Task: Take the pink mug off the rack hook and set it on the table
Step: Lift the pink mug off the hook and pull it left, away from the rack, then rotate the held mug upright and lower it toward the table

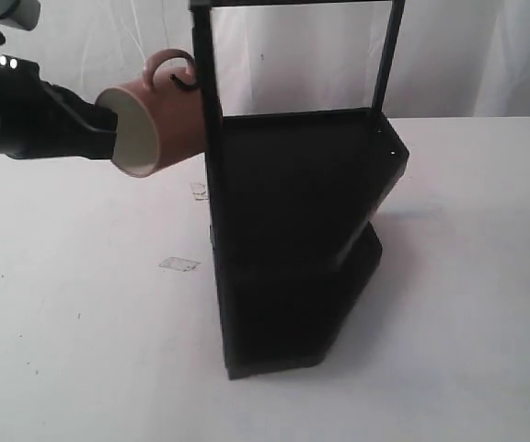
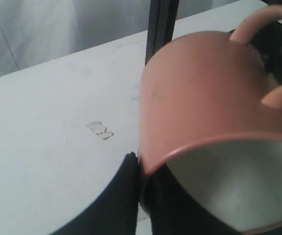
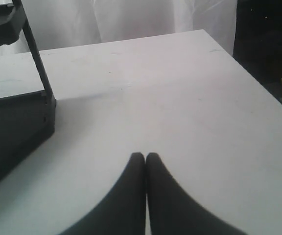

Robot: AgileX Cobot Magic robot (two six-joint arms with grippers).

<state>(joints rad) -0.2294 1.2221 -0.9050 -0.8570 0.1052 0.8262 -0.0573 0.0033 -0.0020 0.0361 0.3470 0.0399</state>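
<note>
The pink mug (image 1: 159, 124) hangs tilted in the air left of the black rack (image 1: 293, 239), mouth facing down-left. Its loop handle (image 1: 168, 66) still sits around the thin black rack hook (image 1: 187, 85) beside the rack's left post. My left gripper (image 1: 109, 124) is shut on the mug's rim, one finger inside the cream interior and one outside. In the left wrist view the pink mug (image 2: 204, 93) fills the right half of the frame, with my left gripper (image 2: 143, 169) clamped on its rim. The right gripper (image 3: 145, 157) is shut and holds nothing above the white table (image 3: 180, 98); it is out of the exterior view.
The rack's two dark shelves stand mid-table in the exterior view, and the rack's corner (image 3: 13, 112) shows in the right wrist view. Small scuff marks (image 1: 179, 264) lie on the table (image 1: 63, 304) left of the rack. The table's edge (image 3: 258, 83) runs well away from the right gripper.
</note>
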